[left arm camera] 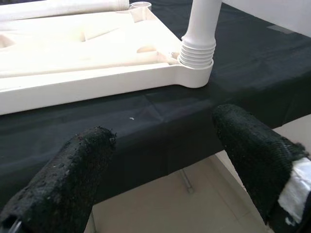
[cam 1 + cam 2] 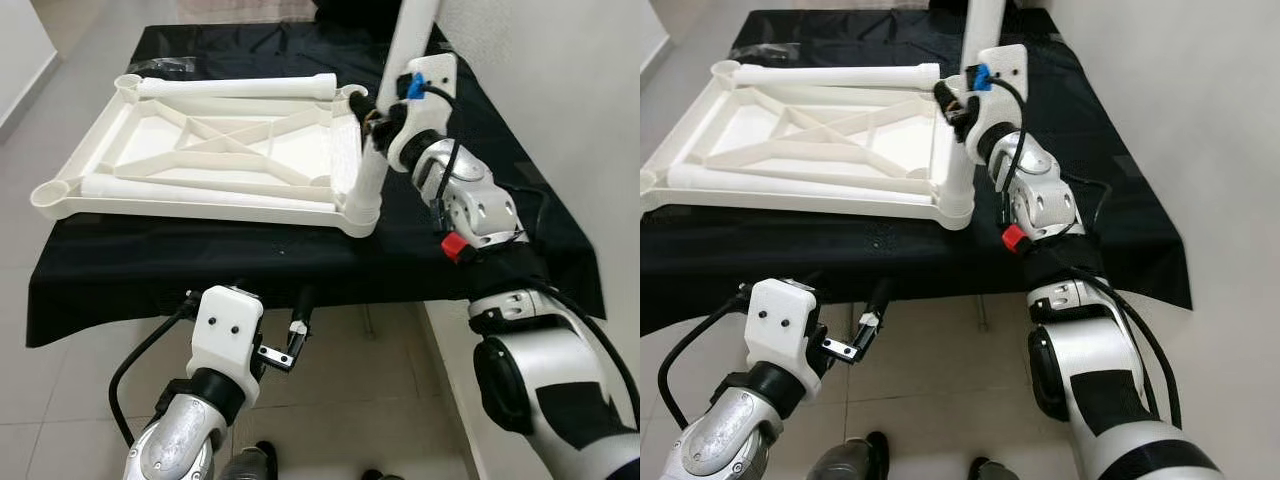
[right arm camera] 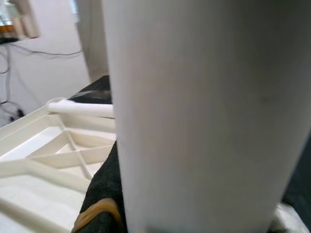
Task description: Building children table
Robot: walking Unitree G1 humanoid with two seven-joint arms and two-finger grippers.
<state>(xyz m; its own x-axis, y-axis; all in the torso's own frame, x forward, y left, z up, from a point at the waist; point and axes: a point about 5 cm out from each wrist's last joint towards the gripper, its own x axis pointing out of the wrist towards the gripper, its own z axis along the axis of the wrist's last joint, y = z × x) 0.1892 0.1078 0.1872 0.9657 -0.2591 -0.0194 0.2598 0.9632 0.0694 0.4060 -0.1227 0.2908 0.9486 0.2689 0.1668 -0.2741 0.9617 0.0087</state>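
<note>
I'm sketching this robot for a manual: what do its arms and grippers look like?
Both arms are silver metal with black joints. The left gripper has a white housing, black cable and black fingers with rough padding. The right gripper has a white housing, a blue connector and a red button on its forearm.

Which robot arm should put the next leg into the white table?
Probably the left. The right gripper is busy at the upright leg in the tabletop's corner socket. The left gripper hangs open at the table edge, nearest the loose leg.
</note>
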